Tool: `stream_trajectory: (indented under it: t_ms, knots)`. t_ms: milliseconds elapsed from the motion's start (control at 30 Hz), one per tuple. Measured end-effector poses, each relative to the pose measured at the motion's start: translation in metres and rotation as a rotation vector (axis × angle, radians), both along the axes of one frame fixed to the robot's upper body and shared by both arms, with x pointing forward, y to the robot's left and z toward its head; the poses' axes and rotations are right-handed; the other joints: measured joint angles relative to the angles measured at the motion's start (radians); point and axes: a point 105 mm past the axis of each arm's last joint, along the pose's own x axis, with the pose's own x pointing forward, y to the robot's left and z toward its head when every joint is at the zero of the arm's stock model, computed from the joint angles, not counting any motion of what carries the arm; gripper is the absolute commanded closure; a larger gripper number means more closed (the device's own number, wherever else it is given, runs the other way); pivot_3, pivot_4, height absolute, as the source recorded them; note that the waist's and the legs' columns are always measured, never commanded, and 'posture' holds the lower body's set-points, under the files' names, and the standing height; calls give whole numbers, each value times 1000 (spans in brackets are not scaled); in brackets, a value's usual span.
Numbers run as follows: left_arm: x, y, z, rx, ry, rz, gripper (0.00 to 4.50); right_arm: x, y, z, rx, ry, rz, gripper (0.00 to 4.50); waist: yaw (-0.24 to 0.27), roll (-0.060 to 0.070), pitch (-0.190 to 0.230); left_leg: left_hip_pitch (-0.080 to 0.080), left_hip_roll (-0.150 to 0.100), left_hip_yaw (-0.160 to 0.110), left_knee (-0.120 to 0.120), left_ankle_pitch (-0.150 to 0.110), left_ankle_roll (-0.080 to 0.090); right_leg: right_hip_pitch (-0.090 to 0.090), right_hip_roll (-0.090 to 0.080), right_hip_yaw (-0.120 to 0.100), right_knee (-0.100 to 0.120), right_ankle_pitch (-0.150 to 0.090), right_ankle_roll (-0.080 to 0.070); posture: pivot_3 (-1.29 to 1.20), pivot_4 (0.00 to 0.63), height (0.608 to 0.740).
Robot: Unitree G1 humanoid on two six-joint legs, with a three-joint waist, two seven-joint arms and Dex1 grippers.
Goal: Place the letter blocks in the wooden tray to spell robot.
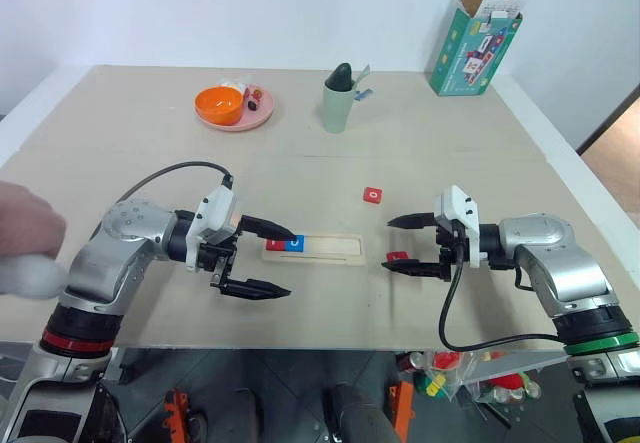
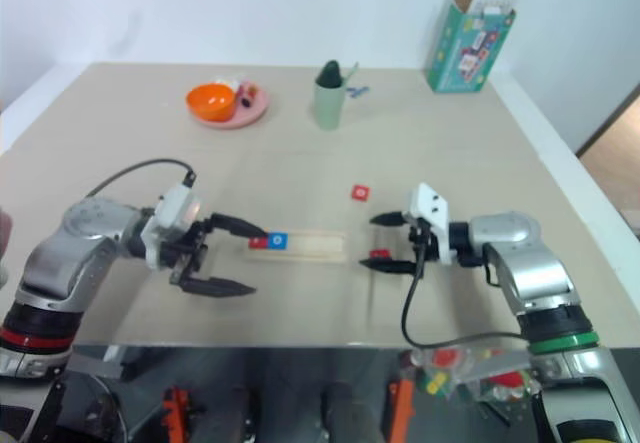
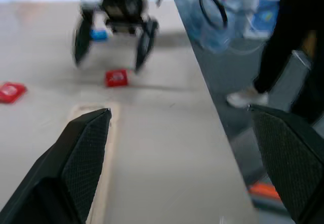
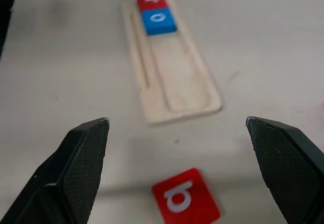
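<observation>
While two tiles already sit in the tray (image 1: pixel 330 247), a red one (image 4: pixel 150 1) at its left end and a blue one (image 4: pixel 158 21) touching it, three slots are bare, so the word is not yet half spelled. Next in line would be the b.

A red block (image 4: pixel 185 198) lies flat on the counter (image 1: pixel 300 163) just ahead of the right gripper (image 1: pixel 412 245), between the lines of its two fingers and a little short of them. That gripper is wide open and holds nothing. Its wrist view shows a white letter on the block that reads as a b or a lying q; I take it for the b. Beyond the block, in the same line, the tray's near short end faces this gripper, so the tray's long axis runs straight away from it, with the filled slots at the far end.

Another red block (image 1: pixel 373 195) lies farther out on the counter, well apart from both grippers; its letter is too small to read.

At the tray's filled end the left gripper (image 1: pixel 266 258) is spread wide and empty, one finger over the red tile, the other off the tray's near edge.

My judgement: the right arm is much the nearer to the loose block, and a short reach forward and down would bracket it.
</observation>
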Motion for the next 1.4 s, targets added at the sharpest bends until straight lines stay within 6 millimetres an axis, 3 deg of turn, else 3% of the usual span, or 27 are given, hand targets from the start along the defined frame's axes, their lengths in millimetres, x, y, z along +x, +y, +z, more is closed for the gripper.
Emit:
stream_trajectory:
  t_ms: [133,400,533,733,967,1067,1200,1267,1400]
  knots:
    - [-8,-2,-13,-34,50,85,59,8,-9,-8,-68,4,27,0,0,0,0,6,0,1,0,0,0,7,0,0,-1,-2,-3,0,150,740]
    - [-10,-5,-12,-43,24,166,59,8,-15,-34,-106,51,65,0,3,0,0,7,-1,3,0,1,-1,8,-1,3,-1,-2,-4,0,150,740]
    - [-9,-4,-11,-37,21,193,0,13,-15,-34,-111,32,67,1082,1,0,0,9,0,4,0,1,-1,8,0,4,-1,-2,-4,0,150,740]
    - [-9,-2,-14,-33,27,226,0,15,-15,-35,-108,30,80,3197,1,0,0,11,0,7,0,1,-1,9,-1,6,-1,-2,-5,0,150,740]
    - [-9,2,-20,-26,44,256,0,16,-13,-31,-76,47,59,3294,0,0,0,12,0,9,0,1,-1,9,-1,8,-1,-2,-5,0,150,740]
    - [-5,9,-23,-31,47,308,0,17,5,-13,-6,48,66,3294,-5,1,1,12,0,9,-1,1,-1,9,0,8,-1,-2,-5,0,150,740]
    - [8,31,-30,-47,74,434,0,14,71,18,122,27,141,3294,-21,1,1,14,3,7,-3,1,-1,9,2,6,0,-1,-6,0,150,740]
    - [11,36,-32,-45,72,454,0,12,93,21,127,26,163,3294,-23,1,1,14,3,7,-4,1,-1,8,2,6,0,-1,-7,0,150,740]
    - [14,46,-35,-32,72,477,0,19,114,12,87,24,147,3294,-22,1,1,11,1,8,-4,1,-1,7,0,6,-1,-3,-7,0,150,740]
